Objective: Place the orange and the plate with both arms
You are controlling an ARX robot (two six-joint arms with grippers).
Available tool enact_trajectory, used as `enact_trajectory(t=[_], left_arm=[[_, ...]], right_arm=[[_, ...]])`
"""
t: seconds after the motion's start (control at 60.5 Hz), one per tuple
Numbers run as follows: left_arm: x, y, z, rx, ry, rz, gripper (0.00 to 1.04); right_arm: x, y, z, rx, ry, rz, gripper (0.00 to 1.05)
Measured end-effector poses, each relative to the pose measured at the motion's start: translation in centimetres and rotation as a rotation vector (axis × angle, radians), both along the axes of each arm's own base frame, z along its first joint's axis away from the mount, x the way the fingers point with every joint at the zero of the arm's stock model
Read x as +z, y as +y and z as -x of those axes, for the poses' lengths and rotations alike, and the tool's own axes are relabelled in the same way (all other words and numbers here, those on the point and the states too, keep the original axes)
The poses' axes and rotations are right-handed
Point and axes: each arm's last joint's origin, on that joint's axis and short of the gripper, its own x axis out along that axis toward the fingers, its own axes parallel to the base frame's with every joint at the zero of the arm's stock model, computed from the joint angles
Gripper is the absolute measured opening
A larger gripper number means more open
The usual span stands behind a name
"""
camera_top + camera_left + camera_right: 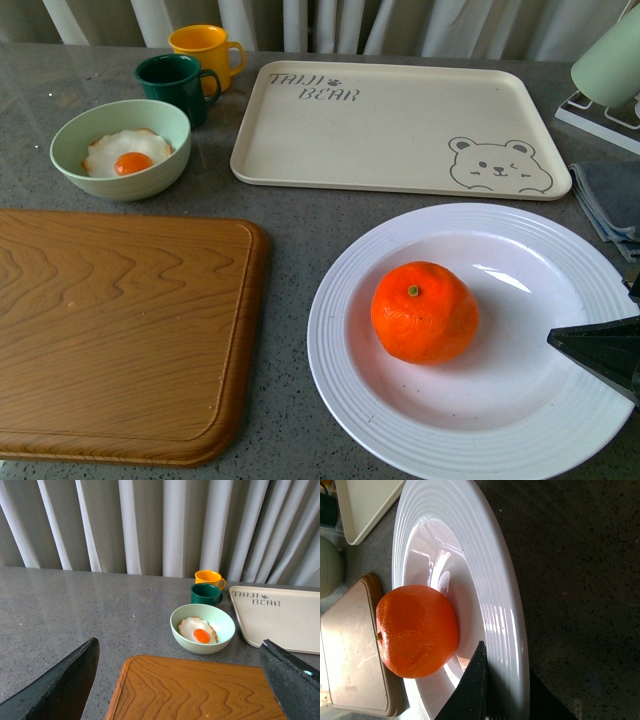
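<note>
- The counter (pixel 290 215) is grey, speckled stone, running back to a pale curtain.
- A wooden cutting board (pixel 120 330) with rounded corners lies flat at the near left.
- The large white plate (pixel 330 340) with a ribbed rim sits at the near right, just beside the board but apart from it.
- A cream rectangular tray (pixel 390 120) with a bear drawing lies behind the plate.
- A pale green bowl (pixel 120 175) stands behind the board, left of the tray.
- A dark green mug (pixel 172 85) stands behind the bowl, and a yellow mug (pixel 205 50) just behind that.
- A folded grey cloth (pixel 610 200) lies at the right edge, near a white rack (pixel 600 115).
</note>
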Motion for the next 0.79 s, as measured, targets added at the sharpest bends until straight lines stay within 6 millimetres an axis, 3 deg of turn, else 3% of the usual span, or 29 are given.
enact_trajectory(t=[0.512,0.793], left_arm=[[0.0,0.0,0.0,0.000,0.000,0.000,0.96],[0.0,0.0,0.0,0.000,0.000,0.000,0.96]], right_arm=[[1.8,-1.3,0.2,-0.050,-0.042,-0.054,0.04],[4.8,-1.0,-3.2,-0.042,-0.173,-0.091,0.04]])
